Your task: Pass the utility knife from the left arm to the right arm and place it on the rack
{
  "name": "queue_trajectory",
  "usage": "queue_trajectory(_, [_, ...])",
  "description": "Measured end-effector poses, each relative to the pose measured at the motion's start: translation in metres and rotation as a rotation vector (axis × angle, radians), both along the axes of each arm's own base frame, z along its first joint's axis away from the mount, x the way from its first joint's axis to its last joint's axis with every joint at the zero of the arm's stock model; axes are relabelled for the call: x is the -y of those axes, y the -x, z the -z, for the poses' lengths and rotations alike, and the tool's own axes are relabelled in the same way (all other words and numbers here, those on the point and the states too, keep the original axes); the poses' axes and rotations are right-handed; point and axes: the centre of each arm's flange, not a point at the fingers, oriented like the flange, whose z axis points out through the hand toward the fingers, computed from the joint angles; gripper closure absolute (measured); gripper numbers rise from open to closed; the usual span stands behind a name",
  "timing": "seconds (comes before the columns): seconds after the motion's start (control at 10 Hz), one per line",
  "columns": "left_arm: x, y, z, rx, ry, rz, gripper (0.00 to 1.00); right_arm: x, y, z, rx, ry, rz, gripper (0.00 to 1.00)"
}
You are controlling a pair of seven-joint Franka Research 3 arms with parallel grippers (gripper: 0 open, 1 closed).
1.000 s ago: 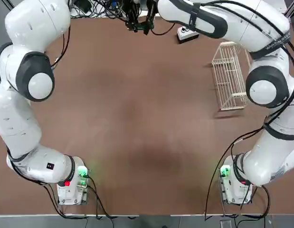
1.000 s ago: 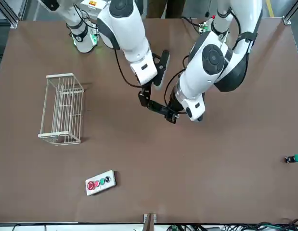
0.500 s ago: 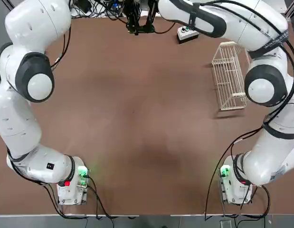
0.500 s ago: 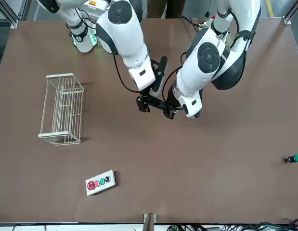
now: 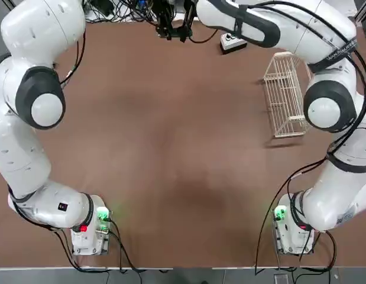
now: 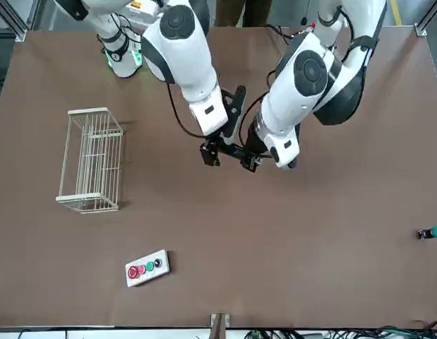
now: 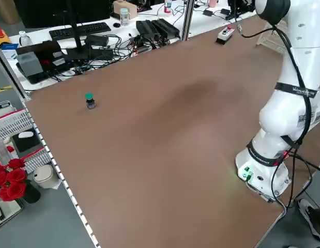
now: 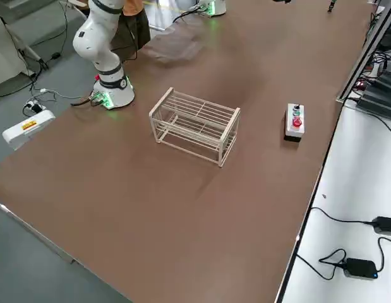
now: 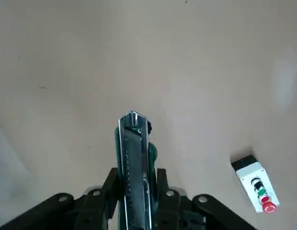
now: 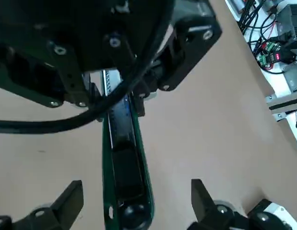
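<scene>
Both grippers shifted slightly since earlier frame. Left gripper [image 9: 134, 211] clamps utility knife [image 9: 134, 167], front-view centre; right gripper [image 10: 134, 203] spread around free end. Knife stiff, light, slick: you grip mid-body.

Robotics lab or test cell. 2 white Franka arms, left arm [image 6: 324, 67] and right arm [image 6: 177, 49], bolted side by side on a wide brown table [image 5: 171, 148], green status lights at both bases. Bench [image 7: 97, 31] along the far edge of the table loaded with a keyboard [image 7: 79, 31], black power bricks [image 7: 157, 27] and tangled cables. Aluminium frame posts [image 7: 188, 18] at the table edge. Grey button box [image 8: 295, 120] with coloured buttons on the table. White desk [image 8: 347, 240] with adapters and cords alongside. Red artificial flowers [image 7: 10, 181] on the floor-side shelf. Grey floor with yellow tape [image 7: 2, 89].
</scene>
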Motion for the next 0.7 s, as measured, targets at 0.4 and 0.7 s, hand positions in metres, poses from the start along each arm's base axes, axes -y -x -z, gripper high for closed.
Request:
queue_trajectory(0.4, [-0.0029,0.0046,-0.0125,-0.006,0.010,-0.004,0.65,-0.0063,0.0033,0.0017,0.003,-0.009,0.014,0.14])
queue_trajectory(0.7, [-0.0004,0.0068,-0.0123,-0.009,0.008,0.001,0.65,-0.0092,0.0054,-0.0007,0.003,-0.023,0.027,0.17])
